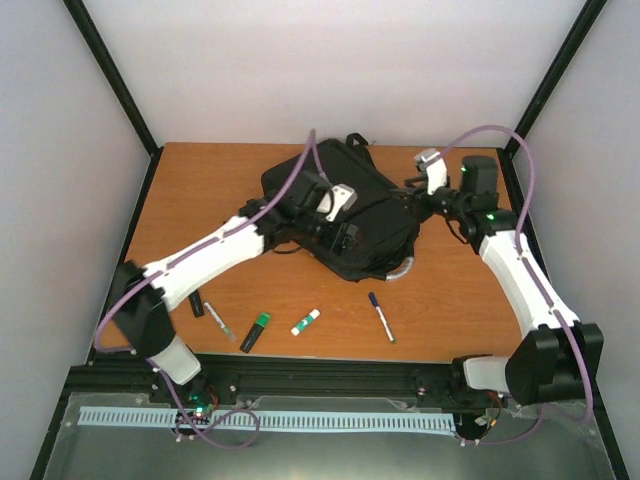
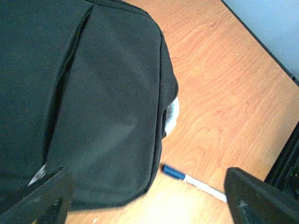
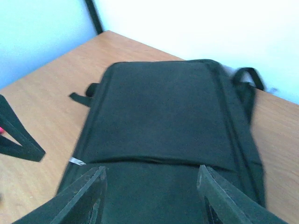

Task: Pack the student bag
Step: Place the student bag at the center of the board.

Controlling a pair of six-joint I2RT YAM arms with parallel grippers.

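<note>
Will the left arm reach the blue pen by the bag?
Probably yes: the open left gripper hangs over the student bag, and the blue pen lies uncovered right beside it.

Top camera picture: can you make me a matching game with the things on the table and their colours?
Things:
1. bag
2. highlighter
3. pen by the right arm
4. table

Colours:
a. orange-brown wood
b. green end, black body
c. all black
d. blue cap, white body

Pairs: 1-c, 2-b, 3-d, 4-a.
</note>
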